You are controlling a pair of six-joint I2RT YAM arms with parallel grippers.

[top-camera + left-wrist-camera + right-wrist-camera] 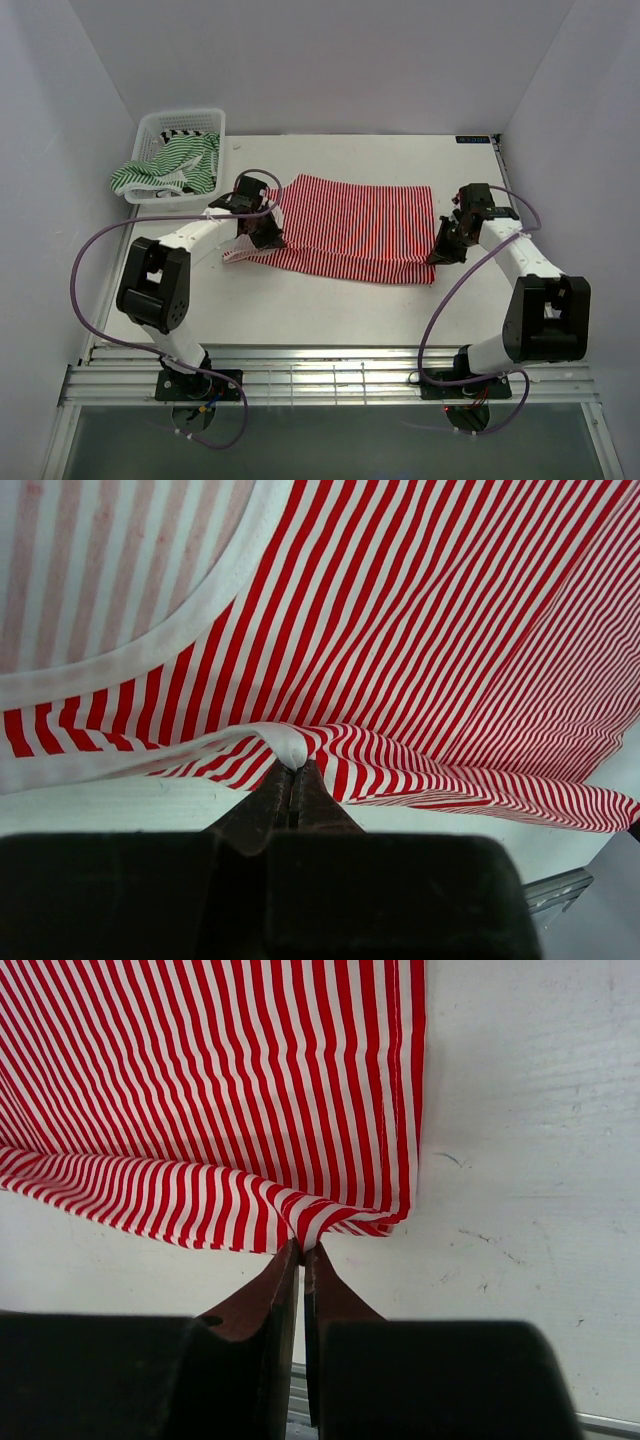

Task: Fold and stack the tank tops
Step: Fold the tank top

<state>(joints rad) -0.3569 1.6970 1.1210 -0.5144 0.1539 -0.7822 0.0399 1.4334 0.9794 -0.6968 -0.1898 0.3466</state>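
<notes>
The red-striped top (pixel 350 228) is spread flat on the table (pixel 330 310) — its near left edge is pinched in the closed left gripper (pixel 268 238), its near right corner in the closed right gripper (pixel 443 252). The green-striped top (pixel 165 172) is heaped in the basket (pixel 150 122) at the far left.

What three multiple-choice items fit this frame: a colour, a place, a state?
1. Stripes on the spread top on the table? A) red-white B) blue-white C) black-white
2. Green-striped top sits where? A) flat on the table B) in the white basket C) beneath the spread top
3. Left pincer? A) open above cloth B) shut on the spread top's edge C) out of view
Key: A, red stripes in every view; B, it spills over the basket rim; B, closed jaws pinch the hem.
</notes>
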